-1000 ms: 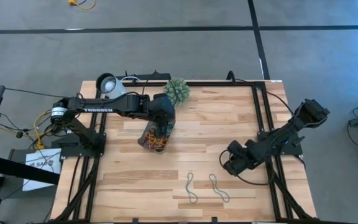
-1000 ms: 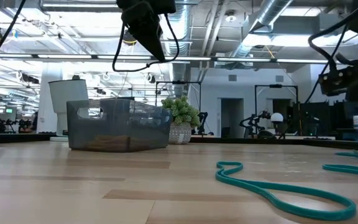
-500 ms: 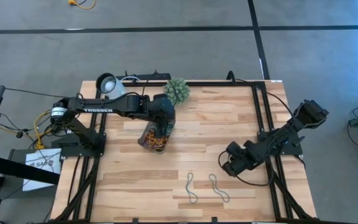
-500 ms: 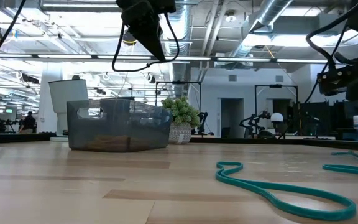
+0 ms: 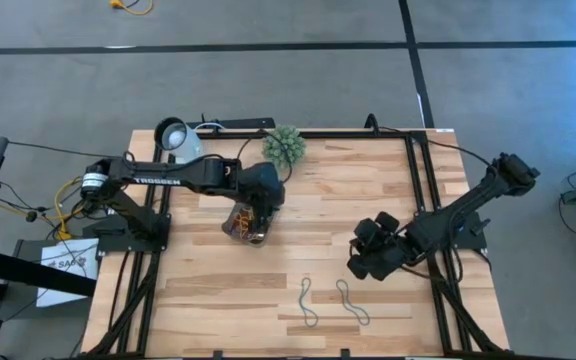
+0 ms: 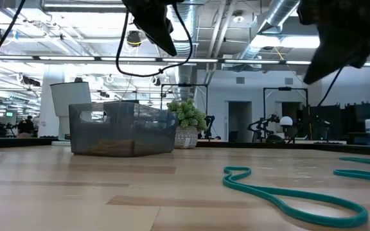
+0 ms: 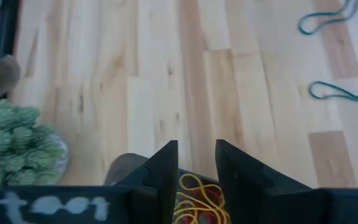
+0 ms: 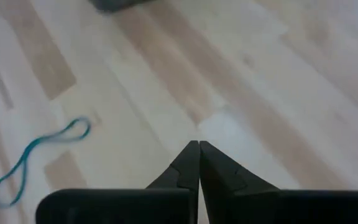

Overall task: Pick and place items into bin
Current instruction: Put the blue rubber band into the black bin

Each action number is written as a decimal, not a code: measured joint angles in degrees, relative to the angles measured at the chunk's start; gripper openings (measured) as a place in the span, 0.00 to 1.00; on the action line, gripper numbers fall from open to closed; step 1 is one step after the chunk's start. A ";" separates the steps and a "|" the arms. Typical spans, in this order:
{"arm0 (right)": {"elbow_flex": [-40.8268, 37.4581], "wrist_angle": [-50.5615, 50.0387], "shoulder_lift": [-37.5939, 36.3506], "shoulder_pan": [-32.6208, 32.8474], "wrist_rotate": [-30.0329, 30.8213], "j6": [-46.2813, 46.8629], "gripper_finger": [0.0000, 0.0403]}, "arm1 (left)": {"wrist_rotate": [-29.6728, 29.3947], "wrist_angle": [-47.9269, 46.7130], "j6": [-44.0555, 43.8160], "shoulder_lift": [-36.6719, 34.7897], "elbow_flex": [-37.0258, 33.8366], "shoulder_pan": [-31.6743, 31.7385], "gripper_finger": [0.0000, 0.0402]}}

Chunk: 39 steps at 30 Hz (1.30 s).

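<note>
- In the high view, the bin (image 5: 246, 224) is seen on the wooden table (image 5: 348, 190), just in front of the spiky green plant (image 5: 284, 146); a tangle of coloured loops lies in it.
- The left gripper (image 5: 258, 212) is held directly over the bin. In the left wrist view, its two fingers (image 7: 165, 169) stand apart, released, with nothing between them; yellow and orange loops (image 7: 199, 198) are seen below the gap.
- The right gripper (image 5: 360, 266) is positioned above bare table on the right side, well apart from the bin. Only the right wrist view shows its jaws clenched tip to tip, with nothing gripped.
- Two teal loops are counted on the table near its front edge: one (image 5: 308, 301) and a second (image 5: 351, 301) just beside it, not touching. Both are also visible in the left wrist view.
- In the right wrist view, only one teal loop (image 8: 37, 156) is shown.
- In the low view, the bin's translucent wall (image 6: 122, 131) is shown, a detail not given from above.
- One white lamp is seen on the table's back left corner.
</note>
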 joint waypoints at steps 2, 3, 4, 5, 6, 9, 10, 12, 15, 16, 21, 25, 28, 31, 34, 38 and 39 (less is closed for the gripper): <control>0.05 -2.05 0.68 0.40 -4.44 1.65 0.01 | -0.01 -0.59 0.00 0.02 0.00 -0.84 0.24; 0.04 -3.82 1.23 0.68 -7.16 2.75 0.01 | 0.00 -0.71 0.03 0.02 0.00 -1.15 0.24; 0.02 -5.38 1.92 0.96 -9.71 3.66 0.01 | -0.01 -0.84 0.17 0.02 0.00 -1.44 0.24; 0.05 -7.19 2.78 1.23 -12.31 4.92 0.01 | -0.02 -0.93 0.41 0.02 0.00 -1.67 0.24; 0.05 -9.59 3.59 1.52 -14.59 6.31 0.01 | -0.02 -0.84 0.64 0.02 0.00 -1.88 0.24; -0.02 -14.28 6.21 1.90 -19.36 8.94 0.02 | -0.02 -0.31 1.02 0.02 0.00 -2.07 0.24; -0.18 -14.60 7.11 1.88 -20.05 9.08 0.03 | -0.02 -0.03 1.03 0.02 -0.01 -2.07 0.24; -0.61 -14.04 8.91 1.84 -20.70 8.52 0.07 | -0.06 0.57 1.05 0.02 0.00 -2.04 0.24; -0.63 -13.40 11.73 0.85 -21.16 5.55 0.15 | -0.06 0.62 1.07 0.02 0.00 -2.01 0.24; -0.63 -13.37 12.56 0.29 -21.17 4.94 0.18 | -0.06 0.60 1.07 0.02 0.00 -2.03 0.24; -0.63 -13.77 15.25 -3.56 -21.44 4.68 0.30 | -0.06 0.60 1.07 0.04 0.00 -2.03 0.24; -0.63 -14.47 15.65 -6.30 -21.47 4.57 0.36 | -0.08 0.48 1.07 0.04 0.00 -2.03 0.24; -0.63 -14.25 15.65 -7.40 -21.62 4.58 0.38 | -0.07 0.23 1.07 0.04 -0.01 -2.03 0.24; -0.63 -14.08 15.65 -7.60 -21.66 6.22 0.39 | -0.08 0.15 1.07 0.04 0.00 -2.03 0.24; -0.58 -14.04 17.05 -7.63 -22.04 8.98 0.37 | -0.08 0.09 1.07 0.04 0.00 -2.05 0.24; -0.56 -13.78 19.38 -7.63 -24.61 9.11 0.33 | -0.08 0.07 1.67 0.04 -0.01 -2.03 0.24; -0.38 -13.51 20.12 -7.63 -25.17 9.06 0.31 | -0.08 0.07 1.71 0.04 -0.01 -2.04 0.24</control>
